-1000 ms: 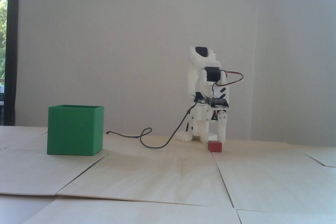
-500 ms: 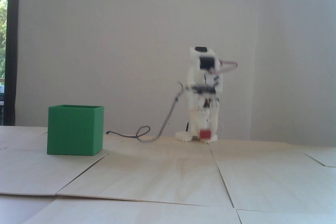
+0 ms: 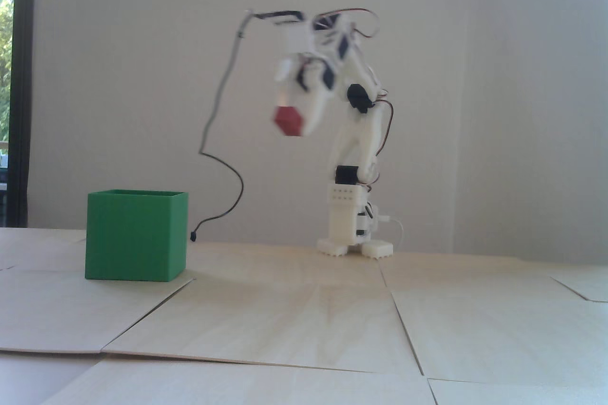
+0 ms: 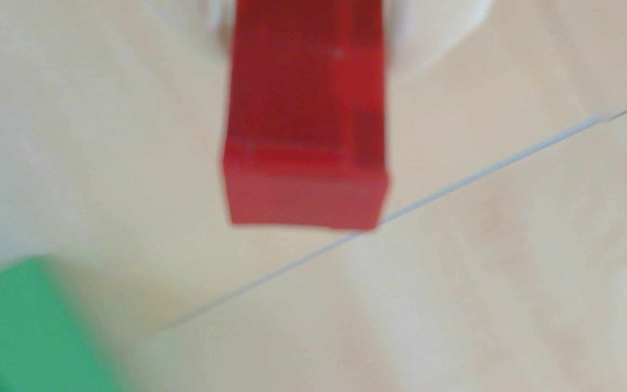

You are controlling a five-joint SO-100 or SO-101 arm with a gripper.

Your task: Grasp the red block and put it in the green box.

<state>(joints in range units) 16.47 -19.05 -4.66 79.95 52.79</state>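
The red block (image 3: 288, 120) hangs high in the air, with my white gripper (image 3: 293, 116) shut on it. It is up and to the right of the green box (image 3: 135, 235), which stands open-topped on the table at the left of the fixed view. In the wrist view the red block (image 4: 306, 124) fills the top centre between my blurred white fingers (image 4: 429, 34). A corner of the green box (image 4: 29, 328) shows at the lower left, well below the block. The picture is motion-blurred.
The arm's white base (image 3: 354, 234) stands at the back of the pale wooden table (image 3: 304, 319), right of the box. A dark cable (image 3: 223, 87) dangles from the wrist down beside the box. Seams (image 4: 455, 188) cross the table panels.
The gripper closed on the red block at the table to the right of the base, lifted it, and swung it high up and left toward the box. The cable rose with the wrist.
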